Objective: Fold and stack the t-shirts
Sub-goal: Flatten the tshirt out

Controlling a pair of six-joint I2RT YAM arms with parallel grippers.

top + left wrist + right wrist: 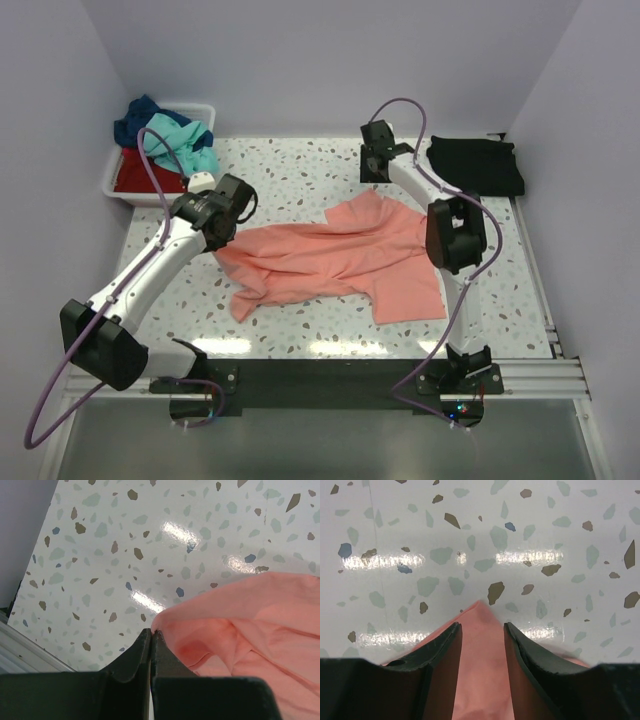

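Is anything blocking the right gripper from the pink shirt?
Nothing visible does. A corner of the pink shirt lies below the open jaws of the right gripper, on the table.

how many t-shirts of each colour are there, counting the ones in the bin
salmon-pink t-shirt: 1
black t-shirt: 1
teal t-shirt: 1
navy blue t-shirt: 1
red t-shirt: 1
total: 5
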